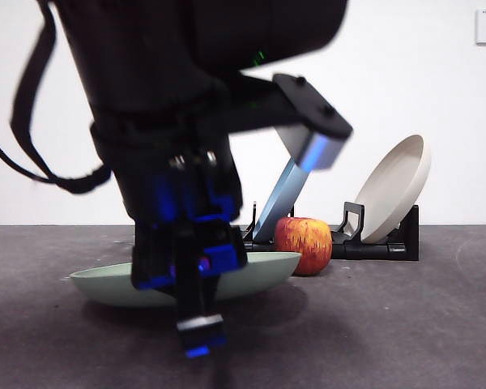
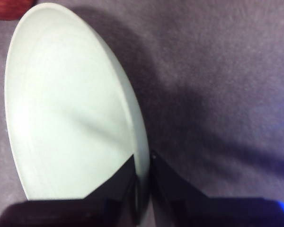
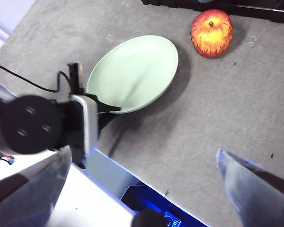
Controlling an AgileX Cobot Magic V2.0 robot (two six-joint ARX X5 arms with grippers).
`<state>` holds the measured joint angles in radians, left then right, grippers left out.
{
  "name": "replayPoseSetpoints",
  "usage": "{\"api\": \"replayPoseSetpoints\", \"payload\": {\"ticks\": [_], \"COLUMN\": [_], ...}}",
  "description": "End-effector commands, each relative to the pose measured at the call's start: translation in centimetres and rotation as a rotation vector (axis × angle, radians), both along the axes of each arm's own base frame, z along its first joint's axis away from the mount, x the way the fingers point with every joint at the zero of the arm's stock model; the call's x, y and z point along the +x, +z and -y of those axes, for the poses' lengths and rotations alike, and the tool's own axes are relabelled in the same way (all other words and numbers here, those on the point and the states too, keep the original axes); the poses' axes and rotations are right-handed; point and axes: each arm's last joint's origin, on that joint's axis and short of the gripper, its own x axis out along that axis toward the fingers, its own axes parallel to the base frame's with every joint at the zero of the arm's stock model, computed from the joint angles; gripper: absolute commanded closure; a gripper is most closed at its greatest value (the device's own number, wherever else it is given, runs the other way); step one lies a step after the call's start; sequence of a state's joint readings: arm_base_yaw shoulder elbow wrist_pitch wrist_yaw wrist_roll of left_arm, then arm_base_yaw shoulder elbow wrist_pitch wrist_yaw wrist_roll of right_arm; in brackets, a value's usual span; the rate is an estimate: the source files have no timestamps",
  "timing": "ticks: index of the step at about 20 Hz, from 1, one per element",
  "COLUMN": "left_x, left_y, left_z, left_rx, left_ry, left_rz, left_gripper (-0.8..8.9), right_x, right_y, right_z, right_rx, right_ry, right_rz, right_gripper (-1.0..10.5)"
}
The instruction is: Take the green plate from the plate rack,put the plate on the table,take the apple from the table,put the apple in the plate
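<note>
green plate [image 3: 135,72] sits low, left fingers [image 2: 143,184] pinching its six-o'clock rim; settle it flat on the surface [image 3: 227,104], then release.

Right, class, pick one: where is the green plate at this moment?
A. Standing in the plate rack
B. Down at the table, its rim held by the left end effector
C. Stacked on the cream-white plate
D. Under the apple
B: the green plate sits low on the table, its rim pinched by the left end effector, apart from the apple.
</note>
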<state>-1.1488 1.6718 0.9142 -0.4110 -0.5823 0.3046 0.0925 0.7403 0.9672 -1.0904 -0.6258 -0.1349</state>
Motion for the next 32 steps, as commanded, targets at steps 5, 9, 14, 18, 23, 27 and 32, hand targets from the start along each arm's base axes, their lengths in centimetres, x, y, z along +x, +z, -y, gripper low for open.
{"api": "replayPoseSetpoints", "payload": {"ticks": [5,9,14,18,23,27,32], "left_x": [-0.4,-0.5,-0.3,-0.3,-1.1,-2.3,-4.1], "left_y": [-1.6,-1.5,0.8,4.9,11.8,18.4,24.1], "left_z": [0.4,0.3,0.7,1.0,0.0,-2.2,-6.1], "left_rx": [-0.034,-0.032,-0.043,-0.107,-0.255,-0.423,-0.63], "left_ry": [-0.01,0.006,0.044,0.068,0.083,0.055,0.021], "left_rz": [-0.119,-0.127,-0.137,-0.166,-0.281,-0.316,-0.242], "left_gripper": [6.9,5.56,4.74,3.91,3.92,4.05,4.05], "right_x": [0.0,0.0,0.1,0.4,1.9,4.7,9.1], "right_y": [0.1,0.1,0.1,0.0,0.1,0.1,-1.4], "right_z": [0.0,0.0,0.0,-0.1,-0.2,-0.7,-3.7], "right_rx": [0.007,0.006,0.006,0.006,0.028,0.063,-0.003], "right_ry": [0.001,0.0,0.001,0.0,-0.023,-0.045,-0.035], "right_rz": [0.006,0.006,0.004,0.001,0.018,0.057,0.079], "right_gripper": [3.2,3.2,3.2,3.2,3.2,3.2,3.2]}}
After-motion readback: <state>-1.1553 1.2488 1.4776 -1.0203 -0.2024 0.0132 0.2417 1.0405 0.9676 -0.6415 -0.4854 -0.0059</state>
